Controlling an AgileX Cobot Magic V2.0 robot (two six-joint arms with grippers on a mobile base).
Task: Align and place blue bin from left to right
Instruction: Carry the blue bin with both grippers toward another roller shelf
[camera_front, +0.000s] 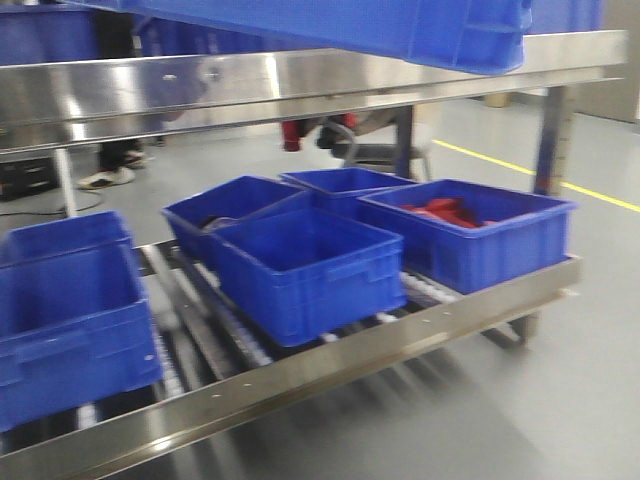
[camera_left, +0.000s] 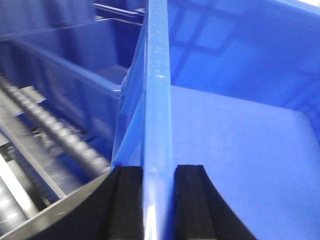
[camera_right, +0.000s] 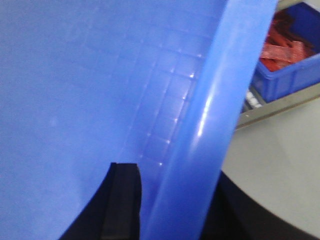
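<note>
The blue bin (camera_front: 350, 25) hangs in the air at the top of the front view, above the steel shelf; only its underside and one corner show there. Seen from the left wrist, my left gripper (camera_left: 159, 172) is shut on the blue bin's (camera_left: 230, 150) upright rim, one black pad on each side of the wall. My right gripper (camera_right: 172, 197) is shut on the opposite rim of the blue bin (camera_right: 75, 75), with one pad inside the bin and the other mostly hidden behind the rim. Neither gripper shows in the front view.
A steel shelf rail (camera_front: 300, 80) runs just under the held bin. Below it, a roller rack (camera_front: 330, 365) carries several blue bins: one at the left (camera_front: 65, 310), one at front centre (camera_front: 300, 270), one holding red parts (camera_front: 470, 235). A yellow floor line (camera_front: 540, 175) crosses the right.
</note>
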